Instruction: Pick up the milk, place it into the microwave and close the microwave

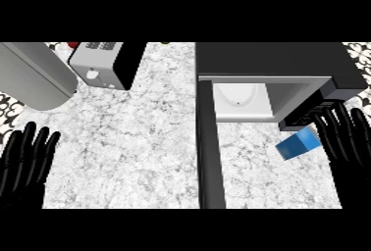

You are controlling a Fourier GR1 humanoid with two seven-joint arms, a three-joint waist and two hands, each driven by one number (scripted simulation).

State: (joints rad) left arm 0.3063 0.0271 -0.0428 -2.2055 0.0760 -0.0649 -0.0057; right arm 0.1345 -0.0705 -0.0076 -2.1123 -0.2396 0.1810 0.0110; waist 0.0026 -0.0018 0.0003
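1. Right hand is in at the view's right edge, fingers straight and apart, nothing in it.
2. The milk, a small blue carton, sits tilted on the table just to the left of that hand, level with its fingers. Whether they touch it, I can't tell.
3. Handling call: it looks like a stiff, flat-faced box, likely light, with smooth sides that could slide. The best hold looks to be across two opposite broad faces, thumb on one and fingers on the other, around the middle so it won't pivot.
4. The microwave lies just beyond the fingertips and off to their left, with its mouth open toward the hand.
5. Inside there is only the white turntable plate. No milk is in it yet, so the placing step is ahead.
6. The microwave's door is swung wide and shows edge-on as a dark bar, further left of the hand than the carton. It wants closing last.
7. Left hand rests far across at the view's lower left edge, fingers straight and open.
8. Beyond that left hand stand a grey canister and a white appliance, both well apart from the action.
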